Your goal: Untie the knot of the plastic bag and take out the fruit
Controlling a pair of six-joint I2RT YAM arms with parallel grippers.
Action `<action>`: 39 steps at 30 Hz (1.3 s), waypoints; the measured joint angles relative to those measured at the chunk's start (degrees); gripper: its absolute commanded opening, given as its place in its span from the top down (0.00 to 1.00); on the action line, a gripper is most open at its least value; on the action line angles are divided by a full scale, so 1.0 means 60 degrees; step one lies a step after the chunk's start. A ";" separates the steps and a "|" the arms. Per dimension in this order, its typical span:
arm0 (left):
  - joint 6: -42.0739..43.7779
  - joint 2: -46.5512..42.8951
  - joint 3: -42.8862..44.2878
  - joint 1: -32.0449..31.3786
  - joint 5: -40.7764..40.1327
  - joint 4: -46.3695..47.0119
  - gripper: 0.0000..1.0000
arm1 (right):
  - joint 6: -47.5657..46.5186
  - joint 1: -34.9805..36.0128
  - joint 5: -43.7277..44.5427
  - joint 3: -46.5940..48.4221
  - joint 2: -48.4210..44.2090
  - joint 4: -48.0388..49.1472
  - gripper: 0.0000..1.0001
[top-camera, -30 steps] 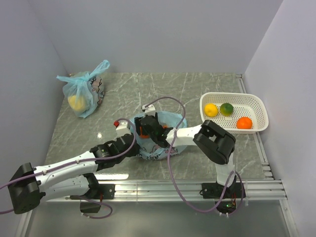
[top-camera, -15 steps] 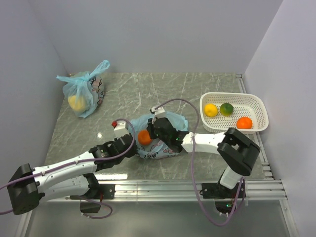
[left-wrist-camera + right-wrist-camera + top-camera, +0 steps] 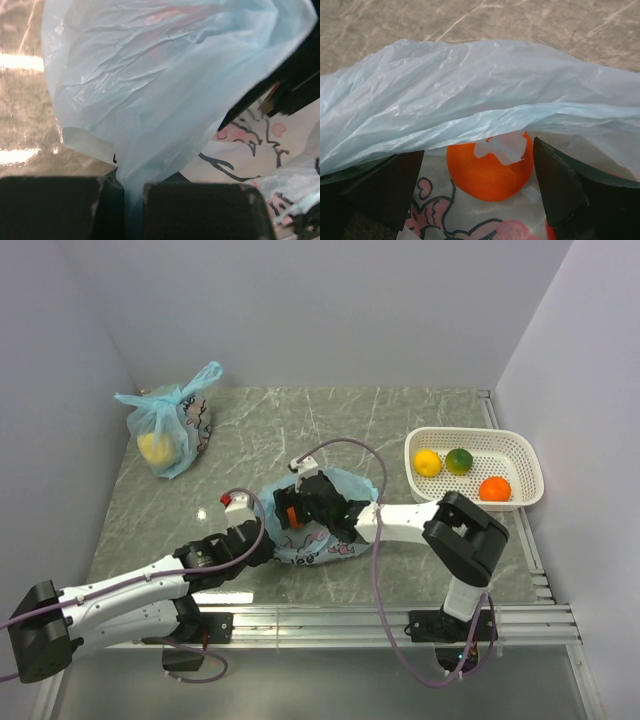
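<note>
- Left arm (image 3: 120, 590): lies low over the table (image 3: 330, 425) from the near-left corner. It reaches right to the near-left edge of the bag (image 3: 325, 548).
- Left gripper (image 3: 132, 207): jaws together, clamped on a gathered strip of the bag's blue film. The film fans out wide above the pinch.
- Right arm (image 3: 400, 520): elbow raised at the near right, forearm running leftward, low over the bag.
- Right gripper (image 3: 477, 150): inside the bag mouth, under a fold of film. The jaws are apart, with one finger on each side of an orange fruit (image 3: 490, 172). One finger stands clear of the fruit and the other is just beside it.
- Orange fruit: rests on the bag's printed inner film, at the middle of the table.
- Basket (image 3: 525, 455): at the right edge, well apart from the bag. It holds a yellow fruit (image 3: 427, 462), a green fruit (image 3: 459, 461) and a second orange (image 3: 494, 489).
- Second bag (image 3: 165, 435): far-left corner, knotted, with a yellow lump showing through the film.
</note>
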 measured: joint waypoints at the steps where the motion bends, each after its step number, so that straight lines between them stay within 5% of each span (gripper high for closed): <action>1: -0.0025 0.0004 -0.0098 -0.0004 0.0044 0.0022 0.99 | -0.0025 0.0011 -0.0033 0.0073 0.0106 -0.0026 0.04; 14: -0.0401 0.0131 -0.0583 0.0000 0.0455 0.0299 1.00 | -0.0208 0.0200 -0.0040 0.0659 0.1213 -0.0765 0.12; 21: -0.0401 0.0131 -0.0583 0.0000 0.0448 0.0339 0.99 | -0.0240 0.0204 0.0029 0.0514 0.1038 -0.0834 0.69; 24: -0.0393 0.0127 -0.0576 0.0000 0.0364 0.0313 1.00 | -0.0284 0.0200 0.0011 0.0149 0.0459 -0.0918 0.84; 29: -0.0284 0.0131 -0.0270 0.0000 -0.0102 -0.0098 1.00 | -0.0528 0.0204 -0.0229 -0.0157 -0.1045 -0.1326 0.91; 39: 0.0259 0.0353 0.0703 0.0000 -0.1115 -0.0612 0.99 | -0.1293 -0.0066 -0.0827 -0.0401 -0.4288 -0.1993 0.92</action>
